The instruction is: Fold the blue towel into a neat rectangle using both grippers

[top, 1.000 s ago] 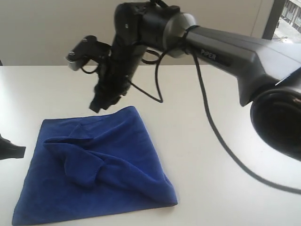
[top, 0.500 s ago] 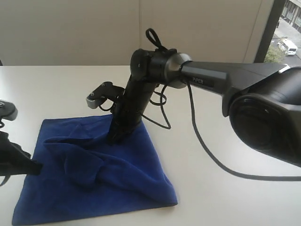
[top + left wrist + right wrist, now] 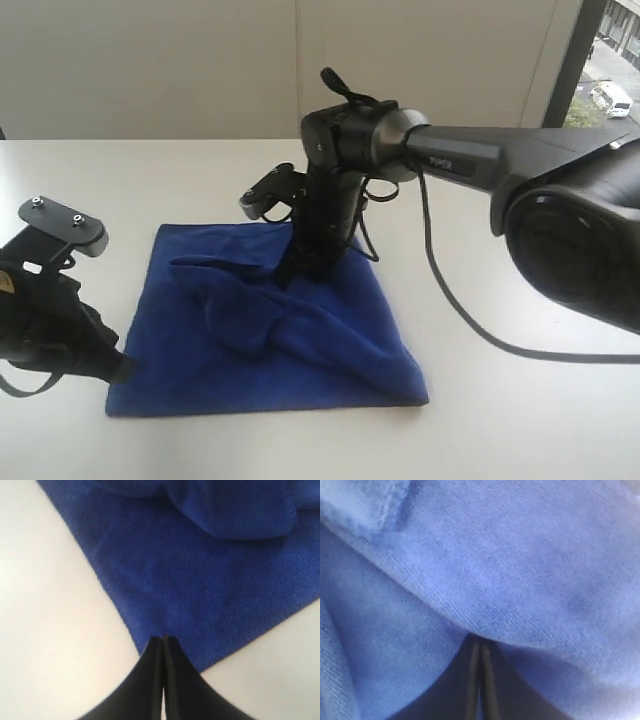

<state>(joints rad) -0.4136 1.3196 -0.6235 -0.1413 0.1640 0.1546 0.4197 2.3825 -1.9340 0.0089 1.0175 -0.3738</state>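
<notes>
The blue towel (image 3: 300, 340) lies rumpled on the white table (image 3: 520, 420), with a loose fold bunched across its middle. My right gripper (image 3: 290, 275) stands nearly upright on the towel's far middle part. In the right wrist view its fingers are pressed together, and the right gripper (image 3: 479, 639) has its tips tucked into a fold of the towel (image 3: 520, 570). My left gripper (image 3: 120, 368) hovers well above the table at the towel's left edge near the front corner. The left gripper (image 3: 163, 639) is shut and empty, its tips above the corner of the towel (image 3: 210, 590).
A black cable (image 3: 460, 300) hangs from the right arm and loops over the table to the right of the towel. A pale wall and a window strip (image 3: 600, 60) close off the back.
The right gripper came down onto the towel and shut. The towel has slid to the right with it. The left arm has moved in to the towel's left edge.
</notes>
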